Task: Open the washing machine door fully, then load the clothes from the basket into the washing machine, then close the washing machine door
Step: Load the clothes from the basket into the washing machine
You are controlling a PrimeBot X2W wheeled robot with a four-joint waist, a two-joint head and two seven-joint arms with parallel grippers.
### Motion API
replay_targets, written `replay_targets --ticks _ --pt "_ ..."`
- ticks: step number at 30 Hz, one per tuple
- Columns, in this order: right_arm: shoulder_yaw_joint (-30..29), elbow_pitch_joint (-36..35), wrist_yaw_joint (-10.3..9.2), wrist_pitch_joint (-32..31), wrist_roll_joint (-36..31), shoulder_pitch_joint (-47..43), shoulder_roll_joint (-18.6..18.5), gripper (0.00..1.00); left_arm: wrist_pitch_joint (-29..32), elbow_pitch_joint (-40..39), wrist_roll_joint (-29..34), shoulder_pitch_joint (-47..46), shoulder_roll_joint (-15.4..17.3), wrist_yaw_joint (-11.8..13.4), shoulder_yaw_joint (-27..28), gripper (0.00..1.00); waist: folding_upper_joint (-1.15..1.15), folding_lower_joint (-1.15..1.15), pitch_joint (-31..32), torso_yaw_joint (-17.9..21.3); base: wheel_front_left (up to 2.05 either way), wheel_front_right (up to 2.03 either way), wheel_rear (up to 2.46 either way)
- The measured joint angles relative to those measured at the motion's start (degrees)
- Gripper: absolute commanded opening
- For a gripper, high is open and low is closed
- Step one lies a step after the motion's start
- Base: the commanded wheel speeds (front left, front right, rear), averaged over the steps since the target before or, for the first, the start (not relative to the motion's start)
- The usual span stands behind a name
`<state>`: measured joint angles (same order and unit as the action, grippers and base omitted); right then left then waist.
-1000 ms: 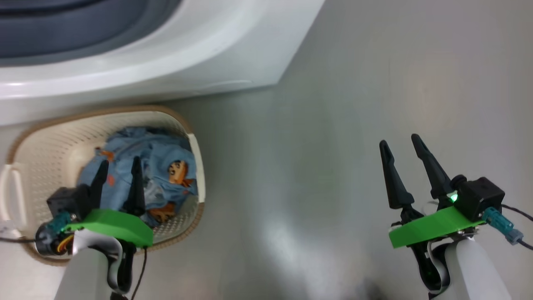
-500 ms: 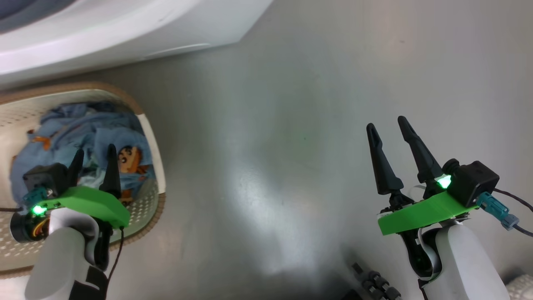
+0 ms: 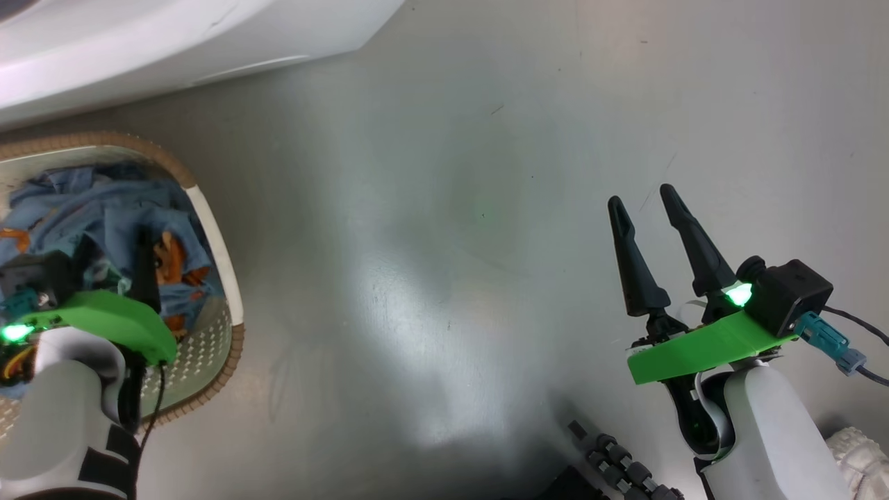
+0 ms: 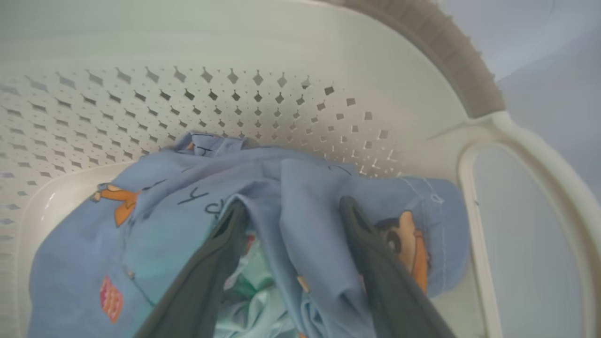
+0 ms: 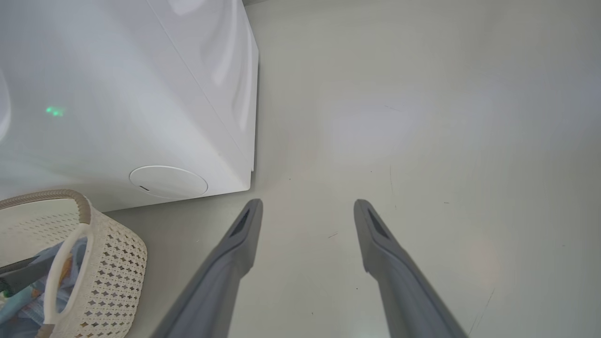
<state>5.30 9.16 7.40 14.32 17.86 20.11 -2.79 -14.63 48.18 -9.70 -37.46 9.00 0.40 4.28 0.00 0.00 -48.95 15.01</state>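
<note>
The cream perforated basket [image 3: 217, 258] stands on the floor in front of the white washing machine [image 3: 139, 42]. In it lie the light blue clothes [image 3: 90, 208] with orange cartoon prints. My left gripper [image 3: 114, 267] is down inside the basket. In the left wrist view the left gripper [image 4: 291, 206] is open, with its fingers pushed into the clothes [image 4: 164, 188] and a fold of blue cloth between them. My right gripper [image 3: 641, 199] hangs open over bare floor, far right of the basket, holding nothing. The washing machine door is out of view.
The right wrist view shows the washing machine's lower corner [image 5: 235, 155] with a round cover [image 5: 168, 181], and the basket [image 5: 112, 263] to its left. A black ribbed cable [image 3: 618, 465] and a white textured thing [image 3: 858, 451] lie near the bottom edge.
The head camera has swung, so the basket and machine slid to the left of the picture. My left gripper has sunk lower into the clothes. Both grippers stay open.
</note>
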Motion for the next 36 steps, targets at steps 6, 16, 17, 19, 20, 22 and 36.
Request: replay_targets --ticks 6,16,17,19,20,22,36 --pt "0.2 0.3 0.0 0.0 0.5 0.0 0.0 1.0 0.0 -0.7 2.0 -0.1 0.4 2.0 -0.4 1.0 0.0 0.0 0.1 -0.8 0.0 0.0 0.0" --pt "0.5 0.2 0.0 0.0 0.5 0.5 0.0 1.0 0.0 0.6 2.3 -0.1 1.1 3.5 0.2 1.0 0.0 0.0 -0.6 -1.9 0.0 0.0 0.0" --pt "0.6 0.1 0.0 0.0 0.5 0.6 0.0 1.0 0.0 1.4 2.2 -0.1 1.1 3.0 0.2 1.0 0.0 -0.01 -0.8 -1.8 0.0 0.0 0.0" --pt "0.7 0.1 0.0 0.0 0.5 0.8 0.0 1.0 0.0 3.0 1.7 -0.2 1.2 1.8 -0.1 1.0 0.0 0.0 -1.1 -1.7 0.0 0.0 0.0" --pt "0.7 0.1 0.0 0.0 0.5 0.9 0.0 1.0 0.0 3.8 1.6 -0.4 1.3 1.3 -0.1 1.0 0.0 0.0 -1.3 -1.6 0.0 0.0 0.0" --pt "0.7 0.1 0.0 0.0 0.5 1.0 0.0 1.0 0.0 5.1 1.4 -1.3 1.6 0.8 -0.5 1.0 0.0 0.0 -1.6 -1.5 0.0 0.0 0.0" --pt "1.4 -0.1 0.0 0.0 2.4 1.1 0.0 1.0 6.7 13.4 1.3 -9.4 4.2 -1.6 -2.4 0.96 0.0 0.0 -3.7 -0.3 0.0 0.0 0.0"
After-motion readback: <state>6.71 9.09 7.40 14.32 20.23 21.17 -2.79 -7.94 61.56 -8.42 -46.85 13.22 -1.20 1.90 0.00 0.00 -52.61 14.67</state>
